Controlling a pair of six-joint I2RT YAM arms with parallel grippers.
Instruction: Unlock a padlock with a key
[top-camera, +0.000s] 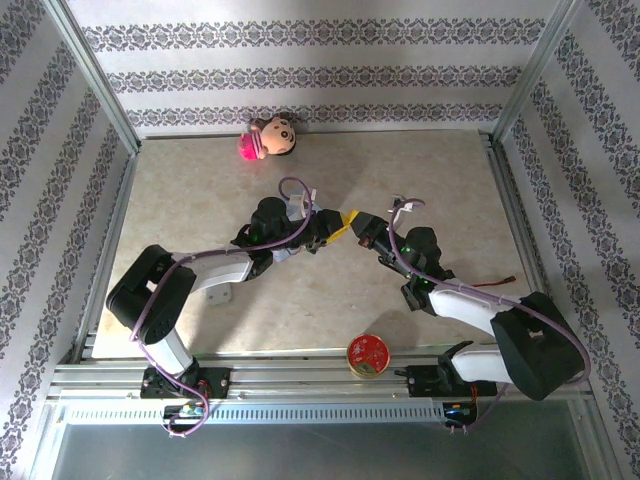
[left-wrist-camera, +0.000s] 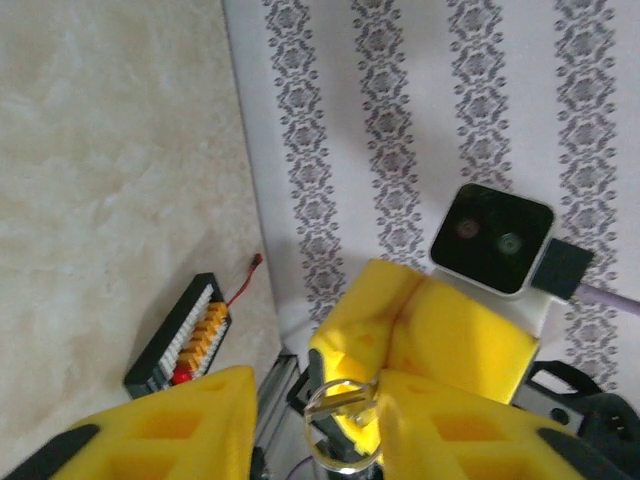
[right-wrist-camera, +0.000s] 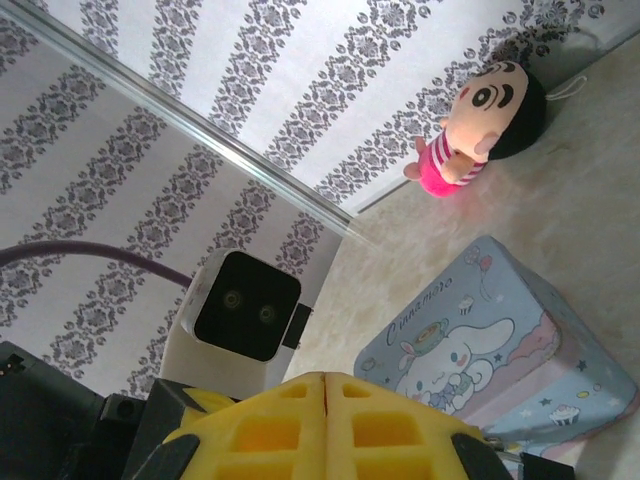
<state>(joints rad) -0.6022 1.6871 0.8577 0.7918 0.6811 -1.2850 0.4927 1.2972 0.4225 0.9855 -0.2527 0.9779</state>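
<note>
The marbled tabletop (top-camera: 200, 210) carries little that matters here. The left arm (top-camera: 190, 270) and right arm (top-camera: 470, 305) reach inward and meet tip to tip above its middle, along a roughly left-to-right line in the top view. A pale blue cartoon-rabbit box (right-wrist-camera: 490, 340) lies on the tabletop beneath the left arm. A plush doll (top-camera: 268, 137) sits against the far wall, and a round red tin (top-camera: 368, 353) sits at the near edge, well apart from the meeting point. A black connector strip (left-wrist-camera: 180, 335) with yellow and red inserts lies by the side wall. The right end effector (right-wrist-camera: 325, 385) has its yellow fingers pressed flat together; whether a key is pinched in the seam I cannot tell. The left end effector (top-camera: 328, 233) shows a moderate gap between its fingers. The key's ring, as I judge it, is the small metal loop in that gap, right at the other arm's tips. Whether the left fingers clamp it I cannot tell. Nothing stands between the two.
</note>
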